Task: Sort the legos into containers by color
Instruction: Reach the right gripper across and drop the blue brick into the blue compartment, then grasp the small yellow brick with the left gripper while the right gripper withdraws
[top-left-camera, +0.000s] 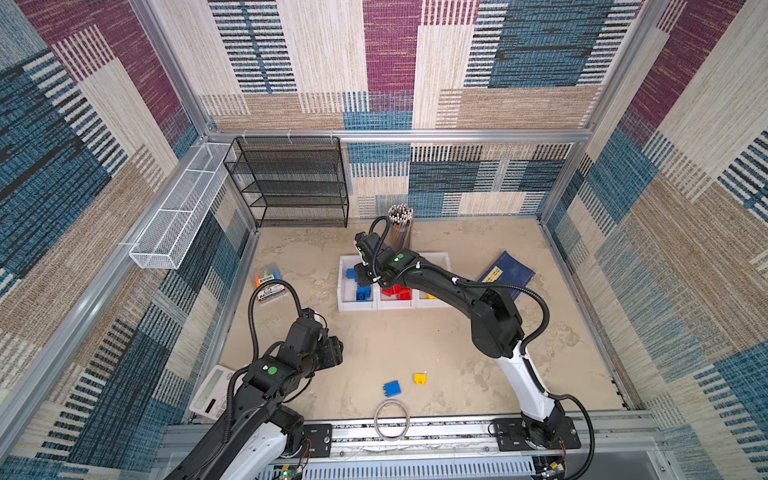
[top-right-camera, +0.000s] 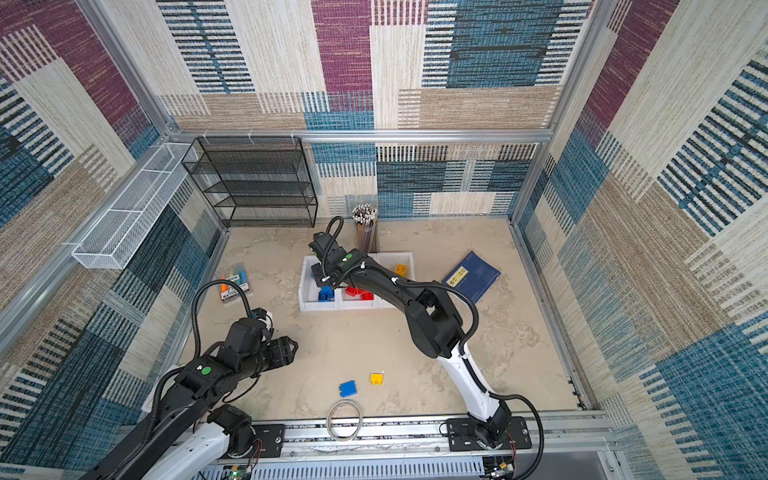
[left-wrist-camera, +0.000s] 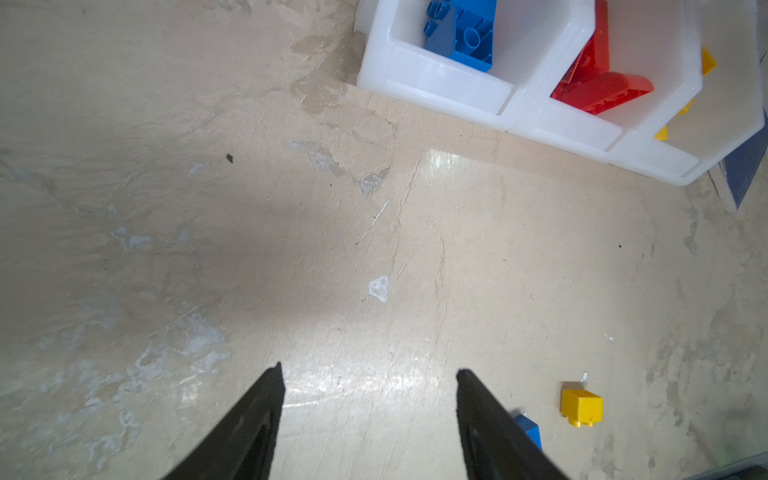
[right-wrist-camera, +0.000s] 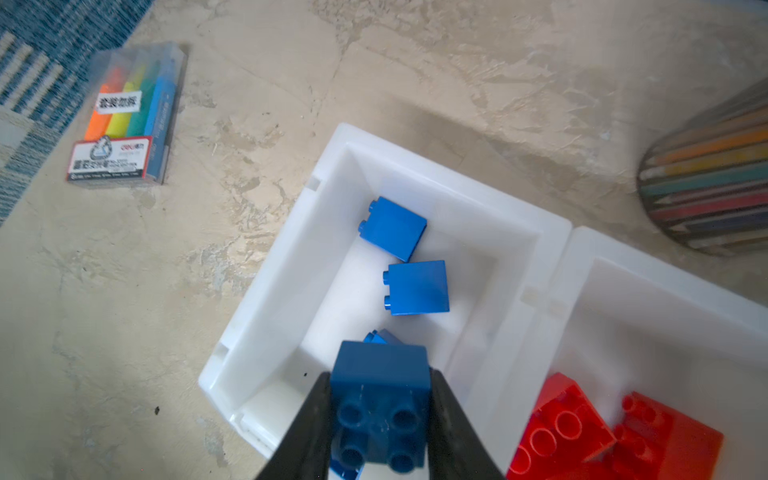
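Three white containers stand in a row at the back middle of the table. The left one (top-left-camera: 356, 306) (right-wrist-camera: 282, 291) holds blue legos (right-wrist-camera: 415, 286), the middle one (top-left-camera: 397, 304) red legos (right-wrist-camera: 582, 432), and the right one (top-left-camera: 434, 257) yellow ones. My right gripper (right-wrist-camera: 380, 374) hangs over the left container, shut on a blue lego (right-wrist-camera: 380, 399) with its studs toward the camera. My left gripper (left-wrist-camera: 369, 370) (top-left-camera: 337, 351) hovers open and empty over bare table at the front left. A loose blue lego (top-left-camera: 392, 388) (left-wrist-camera: 530, 430) and a yellow lego (top-left-camera: 420, 378) (left-wrist-camera: 581, 409) lie near the front edge.
A highlighter pack (top-left-camera: 269, 284) lies left of the containers and a pencil cup (top-left-camera: 400, 226) stands behind them. A blue book (top-left-camera: 507, 274) lies at the right, a calculator (top-left-camera: 210, 392) at the front left, a wire coil (top-left-camera: 392, 419) at the front edge. A black mesh rack (top-left-camera: 291, 183) and a white wire basket (top-left-camera: 178, 216) line the back left.
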